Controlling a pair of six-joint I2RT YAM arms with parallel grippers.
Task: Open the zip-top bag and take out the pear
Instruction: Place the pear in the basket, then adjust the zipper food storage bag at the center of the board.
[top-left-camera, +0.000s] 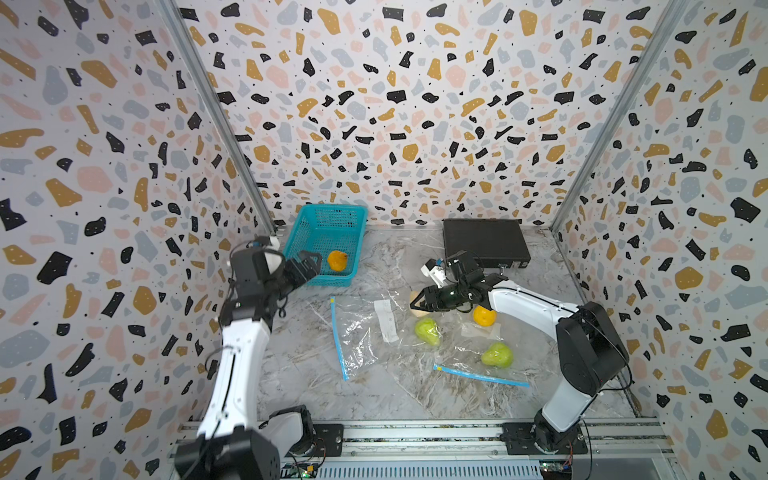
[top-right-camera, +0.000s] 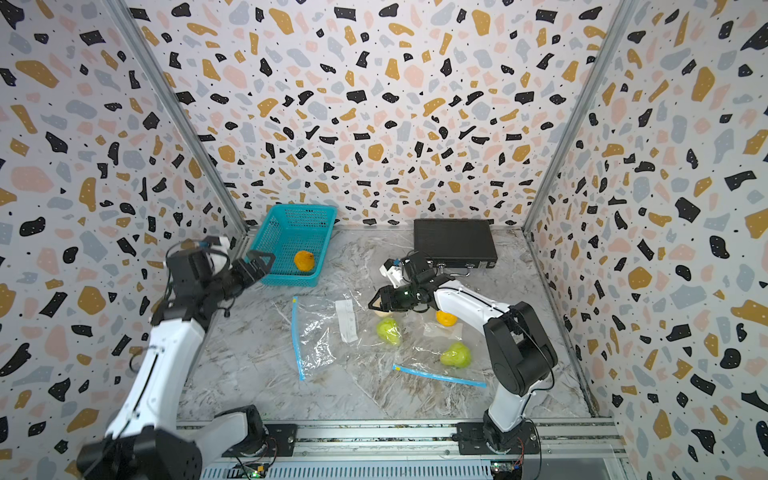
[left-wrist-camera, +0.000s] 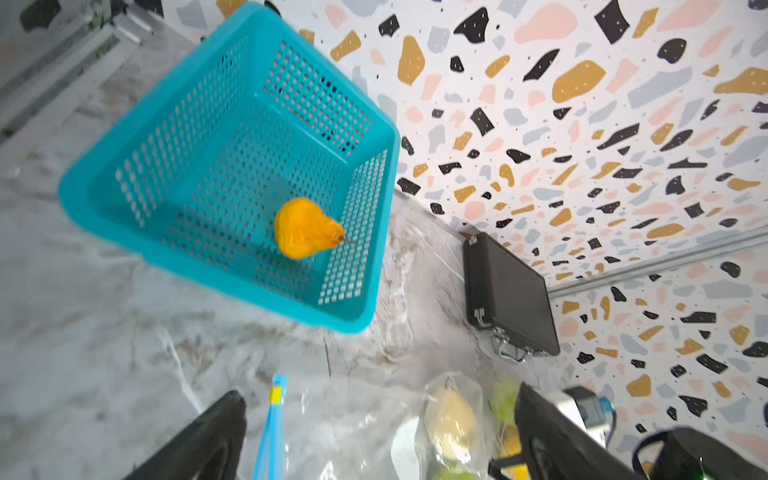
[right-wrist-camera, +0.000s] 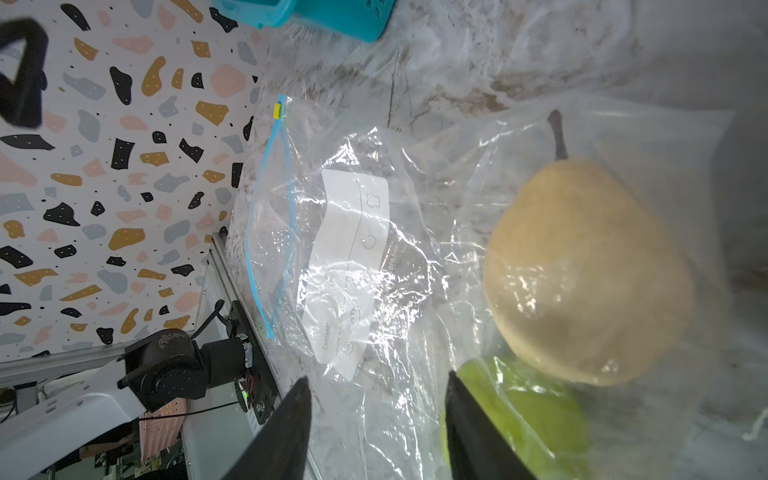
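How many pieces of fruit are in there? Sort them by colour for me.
Orange: 2, the orange pear and an orange fruit
Green: 2, a green pear and a second green pear
Tan: 1, the tan pear
Total: 5

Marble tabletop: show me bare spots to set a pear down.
Free: the strip between basket and black case, and the near band between the blue zips and front rail. Crowded: centre-right, where bags, pears and the right gripper bunch.
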